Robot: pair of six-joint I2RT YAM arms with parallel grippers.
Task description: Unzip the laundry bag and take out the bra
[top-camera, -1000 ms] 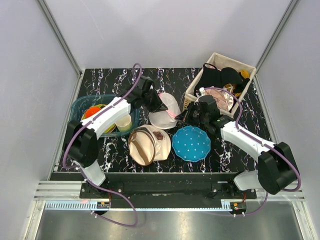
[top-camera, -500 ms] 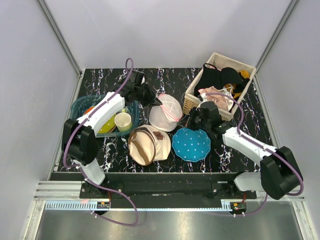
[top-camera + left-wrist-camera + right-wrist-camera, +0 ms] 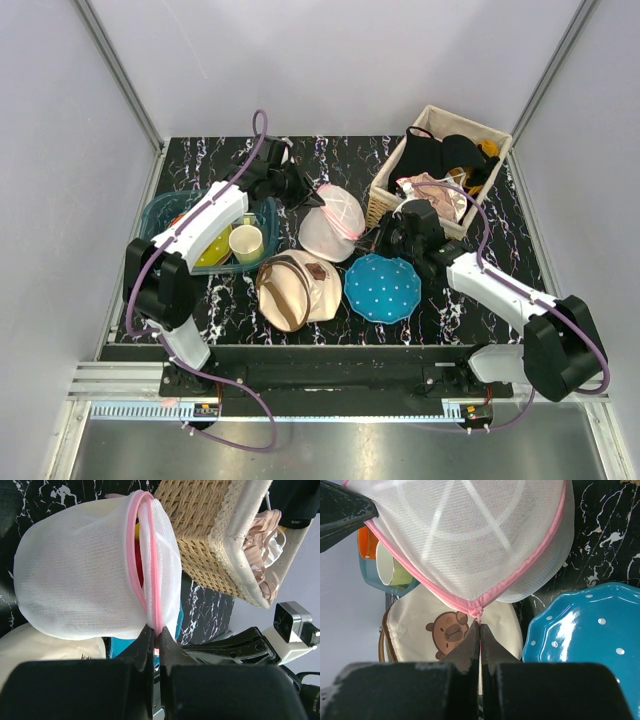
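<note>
Above the marble table, left gripper and right gripper clamp the laundry bag by its rim at their tips, probably to tension its zipper.

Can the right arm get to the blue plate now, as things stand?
Probably yes, but not freely. The plate lies bare just beside the right gripper, with nothing on it or between them. However, the gripper is shut on the pink rim of the bag, so it must let go first.

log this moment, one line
left gripper: shut on pink rim of round white mesh laundry bag | right gripper: shut on its zipper end
</note>
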